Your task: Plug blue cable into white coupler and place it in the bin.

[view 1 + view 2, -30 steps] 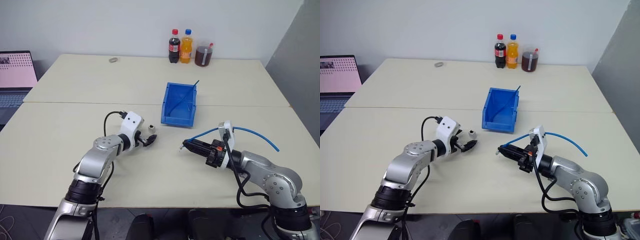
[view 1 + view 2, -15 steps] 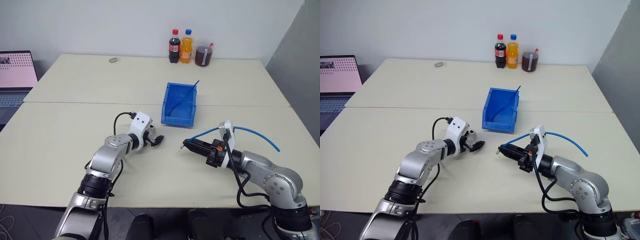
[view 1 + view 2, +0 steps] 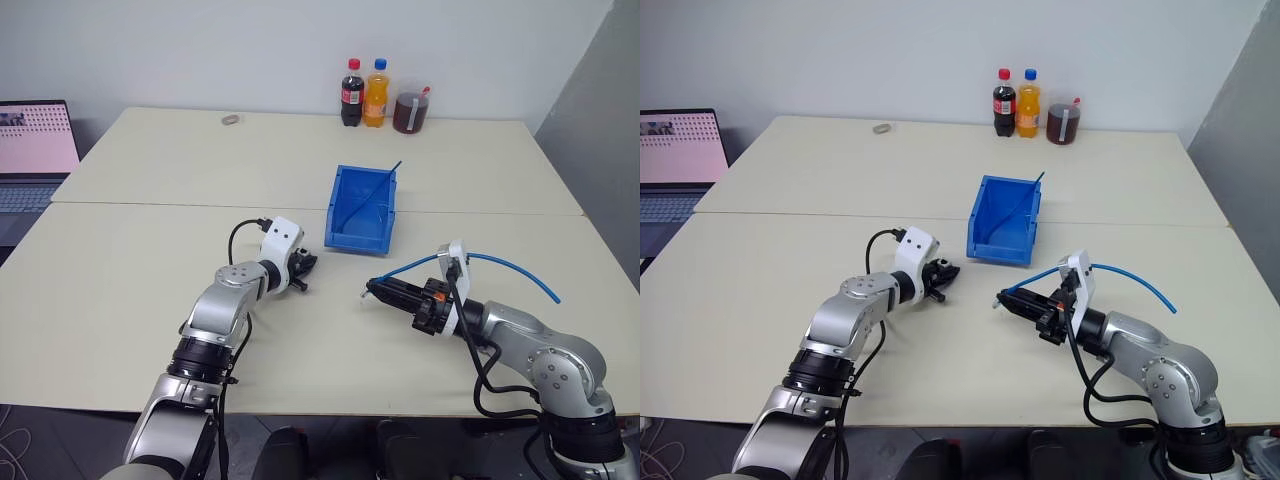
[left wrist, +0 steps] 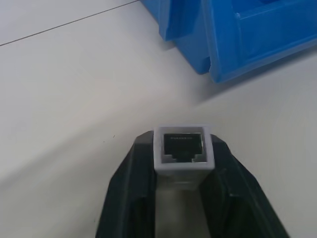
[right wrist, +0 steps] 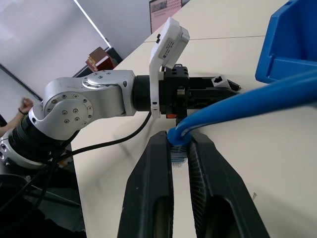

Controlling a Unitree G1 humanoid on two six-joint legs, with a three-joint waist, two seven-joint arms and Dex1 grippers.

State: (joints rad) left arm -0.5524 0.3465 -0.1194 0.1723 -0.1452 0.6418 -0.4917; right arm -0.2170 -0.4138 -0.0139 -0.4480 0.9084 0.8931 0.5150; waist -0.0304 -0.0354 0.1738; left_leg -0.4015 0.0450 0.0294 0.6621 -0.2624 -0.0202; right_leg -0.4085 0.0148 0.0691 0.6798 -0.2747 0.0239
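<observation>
White plastic marks the white coupler (image 4: 184, 146), a small boxy block clamped between the two black fingers (image 4: 130, 198) of the left gripper (image 3: 303, 267), its dark socket facing back toward the wrist camera. That gripper sits low over the cream table (image 3: 150, 270), just in front of the bin's near left corner. Across a short gap, the right gripper (image 3: 378, 290) is closed on the blue cable (image 5: 257, 99) close to its plug end, the tip pointing toward the left gripper and the coupler; the two are apart, not joined. From the pinch the cable arches up over the right wrist and trails off to the robot's right above the table. The bin is open-topped and bright blue, standing near the table's middle seam with a thin dark strand leaning inside it. Two drink bottles (image 3: 378, 95) and a jug of dark liquid stand together at the far edge, and a laptop (image 3: 35, 150) shows at the left.
</observation>
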